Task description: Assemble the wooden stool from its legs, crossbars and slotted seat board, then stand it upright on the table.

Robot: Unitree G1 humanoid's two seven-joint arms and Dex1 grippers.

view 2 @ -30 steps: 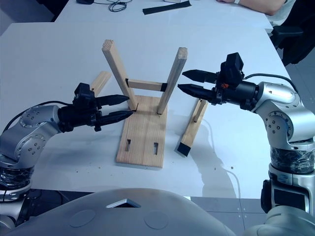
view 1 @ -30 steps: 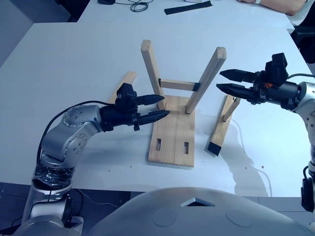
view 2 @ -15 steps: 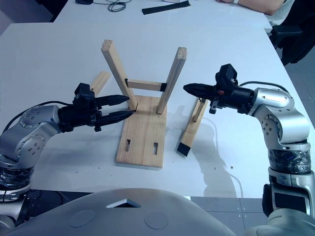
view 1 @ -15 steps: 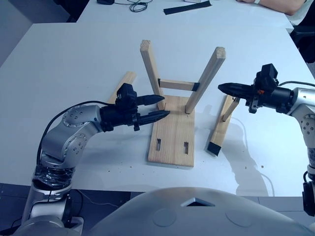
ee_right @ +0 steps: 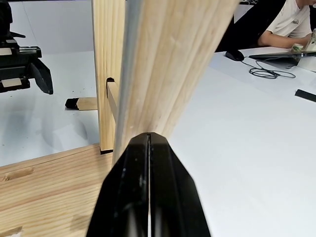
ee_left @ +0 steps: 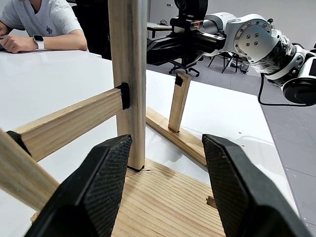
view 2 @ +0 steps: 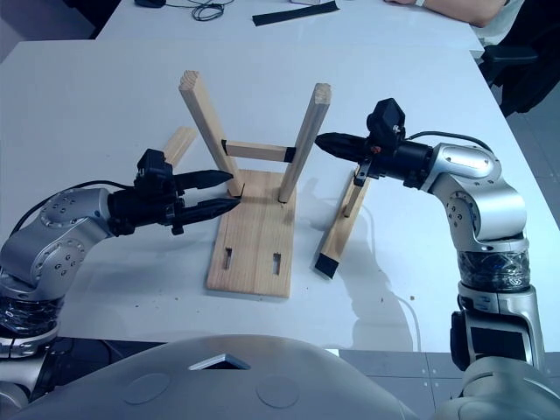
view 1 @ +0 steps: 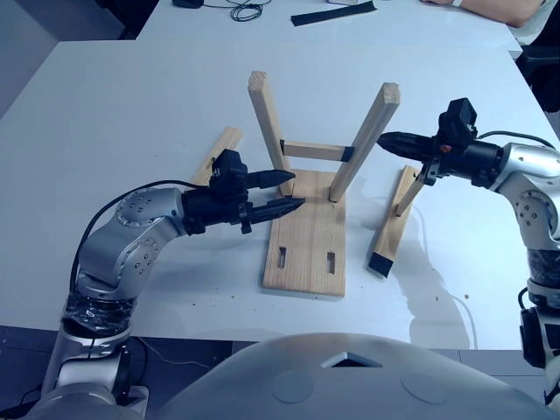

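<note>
While the leg frame (view 1: 317,150) stands in the seat board (view 1: 306,245) on the desk (view 1: 131,105), the right end effector (view 1: 386,140), pressed together at its right leg (view 1: 367,136), should push gently; the left end effector (view 1: 297,190), spread near the base, could brace it.

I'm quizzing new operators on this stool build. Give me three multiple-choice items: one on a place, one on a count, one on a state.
1. Where does the loose leg with the black end lie?
A) on the table, right of the seat board
B) across the seat board
C) under the seat board

2. How many legs stand in the seat board?
A) one
B) two
C) four

3. How is the right pincer?
A) wide open
B) shut
C) gripping the seat board

Answers:
1 A: it lies flat on the table beside the board.
2 B: two rise at the far end, joined by a crossbar.
3 B: its fingers meet, with the tip at the right-hand standing leg.
</note>
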